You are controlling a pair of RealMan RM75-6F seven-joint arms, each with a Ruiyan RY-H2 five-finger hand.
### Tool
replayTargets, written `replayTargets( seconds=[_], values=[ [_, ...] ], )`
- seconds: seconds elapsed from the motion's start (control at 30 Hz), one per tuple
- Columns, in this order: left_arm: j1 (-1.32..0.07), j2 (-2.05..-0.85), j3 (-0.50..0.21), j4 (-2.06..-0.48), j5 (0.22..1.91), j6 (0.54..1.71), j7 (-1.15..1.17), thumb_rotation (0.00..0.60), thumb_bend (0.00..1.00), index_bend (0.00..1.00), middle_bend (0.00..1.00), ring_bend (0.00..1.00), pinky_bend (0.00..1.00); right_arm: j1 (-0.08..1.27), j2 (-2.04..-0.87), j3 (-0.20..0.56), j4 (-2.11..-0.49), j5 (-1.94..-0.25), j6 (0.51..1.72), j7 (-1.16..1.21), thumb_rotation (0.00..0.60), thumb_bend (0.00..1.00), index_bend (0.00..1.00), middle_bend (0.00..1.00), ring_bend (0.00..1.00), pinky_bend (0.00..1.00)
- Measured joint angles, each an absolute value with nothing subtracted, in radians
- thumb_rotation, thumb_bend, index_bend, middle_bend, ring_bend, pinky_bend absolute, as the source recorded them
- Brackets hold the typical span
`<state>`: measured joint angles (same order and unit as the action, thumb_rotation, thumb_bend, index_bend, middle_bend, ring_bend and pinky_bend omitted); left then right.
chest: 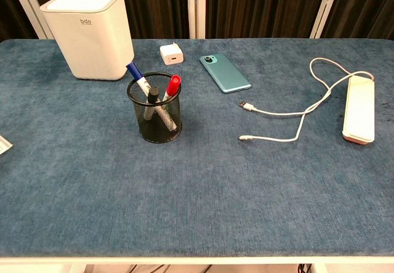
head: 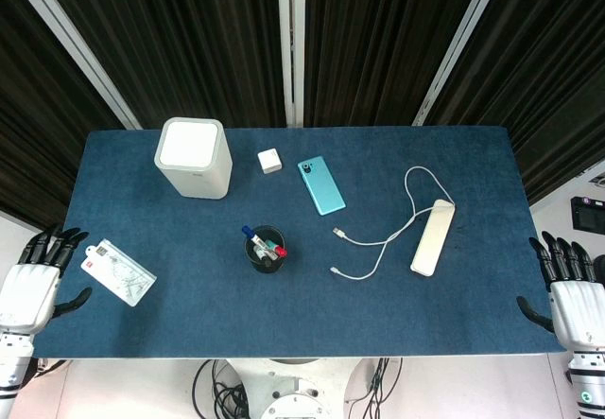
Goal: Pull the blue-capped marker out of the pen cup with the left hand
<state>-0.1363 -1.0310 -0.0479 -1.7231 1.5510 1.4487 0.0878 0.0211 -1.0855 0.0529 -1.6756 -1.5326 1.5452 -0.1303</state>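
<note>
A black mesh pen cup (head: 265, 249) (chest: 155, 108) stands near the middle of the blue table. A blue-capped marker (chest: 136, 76) (head: 248, 234) leans out of its far left rim, beside a black-capped and a red-capped marker (chest: 173, 84). My left hand (head: 36, 285) hovers at the table's front left corner, fingers spread and empty, far from the cup. My right hand (head: 565, 291) hangs off the front right corner, also spread and empty. Neither hand shows in the chest view.
A white box-shaped bin (head: 194, 157) stands behind the cup to the left. A plastic-wrapped card (head: 118, 271) lies near my left hand. A white charger cube (head: 269, 162), a teal phone (head: 321, 184), a white cable (head: 378, 244) and a long white case lie further right.
</note>
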Motion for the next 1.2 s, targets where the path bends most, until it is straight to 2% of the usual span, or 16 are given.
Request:
replayTargets(
  seconds=[0.23, 0.37, 0.47, 0.7, 0.83, 1.2],
  values=[
    [-0.240, -0.992, -0.071, -1.784, 1.576, 1.329, 0.022, 0.600, 0.20, 0.15, 0.11, 0.01, 0.22, 0.022, -1.083, 0.056, -1.683, -1.526, 1.543, -0.135, 0.600, 0.16, 0.00, 0.00, 0.00, 0.00],
    [-0.331, -0.988, -0.103, -1.816, 1.579, 1.233, 0.042, 0.600, 0.20, 0.15, 0.14, 0.07, 0.27, 0.018, -1.077, 0.056, -1.691, -1.524, 1.548, -0.137, 0.600, 0.16, 0.00, 0.00, 0.00, 0.00],
    [-0.391, -0.996, -0.128, -1.832, 1.558, 1.159, 0.065, 0.600, 0.24, 0.15, 0.16, 0.11, 0.34, 0.015, -1.071, 0.059, -1.696, -1.517, 1.550, -0.136, 0.600, 0.17, 0.00, 0.00, 0.00, 0.00],
    [-0.532, -1.020, -0.187, -1.847, 1.387, 0.963, 0.106, 0.600, 0.28, 0.16, 0.17, 0.12, 0.35, 0.013, -1.051, 0.064, -1.719, -1.507, 1.550, -0.134, 0.600, 0.17, 0.00, 0.00, 0.00, 0.00],
    [-0.630, -1.075, -0.210, -1.824, 1.276, 0.858, 0.157, 0.600, 0.28, 0.16, 0.17, 0.14, 0.37, 0.010, -1.041, 0.064, -1.729, -1.507, 1.553, -0.125, 0.600, 0.17, 0.00, 0.00, 0.00, 0.00],
    [-0.752, -1.220, -0.207, -1.724, 1.173, 0.780, 0.226, 0.600, 0.28, 0.16, 0.19, 0.15, 0.37, 0.006, -1.022, 0.066, -1.741, -1.499, 1.552, -0.105, 0.600, 0.17, 0.00, 0.00, 0.00, 0.00]
  ],
)
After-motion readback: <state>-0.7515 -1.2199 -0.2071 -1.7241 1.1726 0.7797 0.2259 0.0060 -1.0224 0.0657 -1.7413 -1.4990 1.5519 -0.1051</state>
